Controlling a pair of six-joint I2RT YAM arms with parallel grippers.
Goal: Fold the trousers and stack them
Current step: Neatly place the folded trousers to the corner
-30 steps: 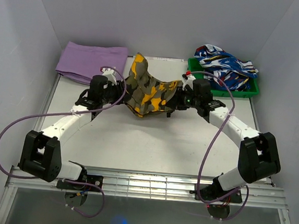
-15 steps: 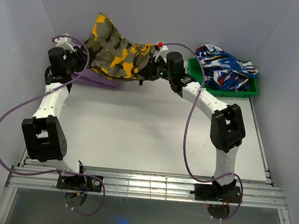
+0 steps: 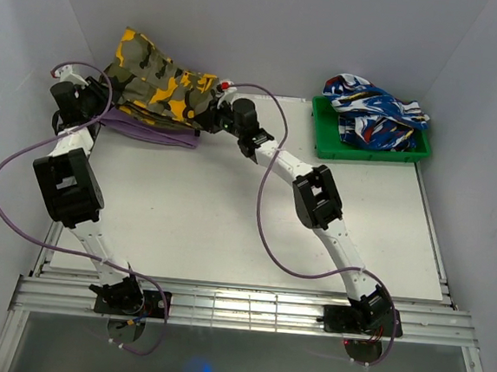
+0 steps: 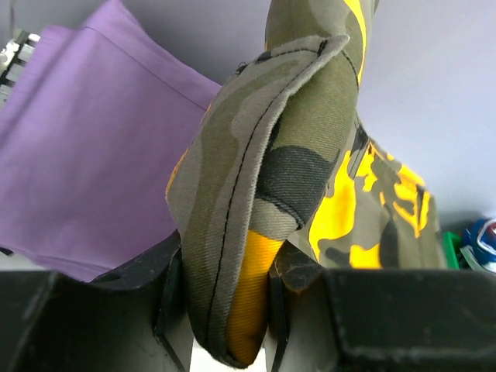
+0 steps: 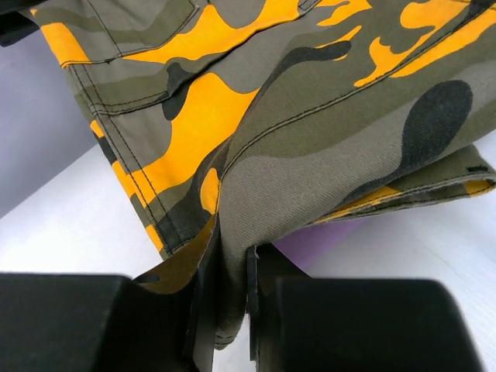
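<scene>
Two grippers, left gripper [image 4: 225, 310] and right gripper [image 5: 229, 310], are clamped tightly on one pair of trousers [image 3: 157, 87], held over one cloth [image 4: 85, 155].

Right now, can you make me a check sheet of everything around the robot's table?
Surface: white table, bare in the middle.
Job's things: camouflage trousers, held up at the far left over the purple cloth; whether they touch it cannot be told.
Clutter: green tray at the far right, with a blue, white and red garment bunched in it.
Grippers: left arm and right arm each have their jaws shut on a fold of the trousers.
Cables: purple cables loop loosely off both arms.
Surroundings: plain grey walls; metal rail at the near edge.
</scene>
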